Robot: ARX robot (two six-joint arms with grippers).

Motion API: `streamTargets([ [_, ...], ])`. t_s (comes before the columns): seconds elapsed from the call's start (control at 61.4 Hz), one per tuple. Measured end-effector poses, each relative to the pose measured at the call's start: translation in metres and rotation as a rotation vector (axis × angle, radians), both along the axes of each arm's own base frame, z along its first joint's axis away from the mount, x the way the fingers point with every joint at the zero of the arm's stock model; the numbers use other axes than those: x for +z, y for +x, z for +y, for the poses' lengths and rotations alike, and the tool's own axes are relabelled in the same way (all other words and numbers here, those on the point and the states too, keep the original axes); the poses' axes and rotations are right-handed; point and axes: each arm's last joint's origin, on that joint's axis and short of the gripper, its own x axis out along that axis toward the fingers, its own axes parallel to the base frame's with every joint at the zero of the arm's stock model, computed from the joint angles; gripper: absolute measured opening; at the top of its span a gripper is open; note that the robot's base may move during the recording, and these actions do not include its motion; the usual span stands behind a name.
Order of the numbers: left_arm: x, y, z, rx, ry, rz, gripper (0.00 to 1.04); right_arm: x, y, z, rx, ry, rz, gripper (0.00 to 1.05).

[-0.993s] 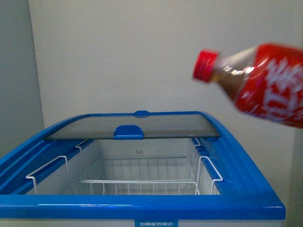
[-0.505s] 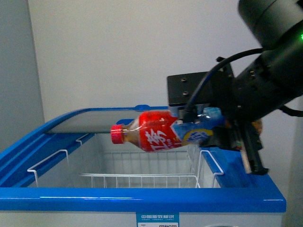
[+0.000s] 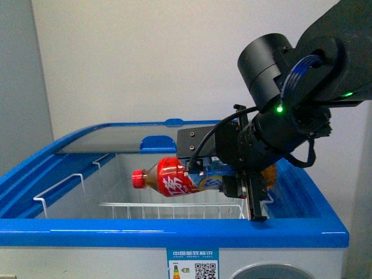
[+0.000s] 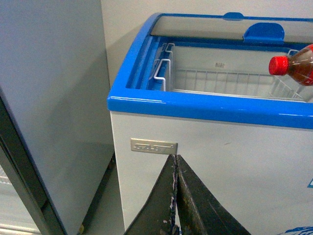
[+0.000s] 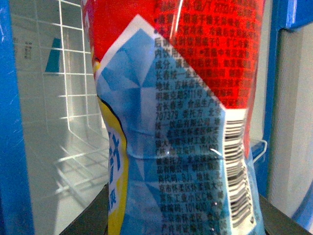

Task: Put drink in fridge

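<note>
My right gripper (image 3: 235, 180) is shut on the drink (image 3: 174, 178), a bottle of brown liquid with a red cap and red-blue label. It holds the bottle lying sideways, cap to the left, over the open fridge (image 3: 174, 232), just above the white wire baskets (image 3: 168, 210). The right wrist view is filled by the drink's label (image 5: 181, 122). My left gripper (image 4: 175, 166) is shut and empty, low in front of the fridge's white front wall (image 4: 220, 161); the drink's cap (image 4: 279, 64) shows at that view's edge.
The glass lid (image 3: 128, 139) with its blue handle is slid to the back, leaving the front half open. A tall grey cabinet (image 4: 49, 98) stands close on the fridge's left. A white wall is behind.
My right arm has brought the drink down and forward from high at the right to just above the wire baskets inside the fridge opening. The camera view has shifted slightly.
</note>
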Motion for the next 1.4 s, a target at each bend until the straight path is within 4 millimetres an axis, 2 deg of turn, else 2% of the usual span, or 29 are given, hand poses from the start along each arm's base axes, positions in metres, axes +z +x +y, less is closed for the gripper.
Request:
streamTargets([
  [0.325, 0.002, -0.010, 0.000, 0.000, 0.002, -0.010, 0.03, -0.003, 0.038, 0.022, -0.020, 0.026, -0.059, 0.42],
  [0.553, 0.002, -0.016, 0.000, 0.000, 0.002, -0.008, 0.03, -0.024, 0.051, 0.030, -0.032, 0.018, -0.088, 0.42],
  [0.863, -0.002, -0.025, 0.000, -0.003, 0.003, 0.019, 0.03, -0.039, 0.052, 0.037, -0.032, 0.027, -0.148, 0.41],
  [1.123, -0.002, -0.031, 0.000, -0.001, 0.003, -0.003, 0.03, -0.043, 0.051, 0.037, -0.044, 0.030, -0.160, 0.42],
  [1.286, -0.001, -0.031, 0.000, 0.000, 0.003, -0.005, 0.03, -0.046, 0.052, 0.037, -0.048, 0.028, -0.148, 0.64],
  [1.4, -0.002, -0.031, 0.000, 0.000, 0.003, -0.004, 0.03, -0.046, 0.052, 0.037, -0.037, 0.028, -0.143, 0.89],
])
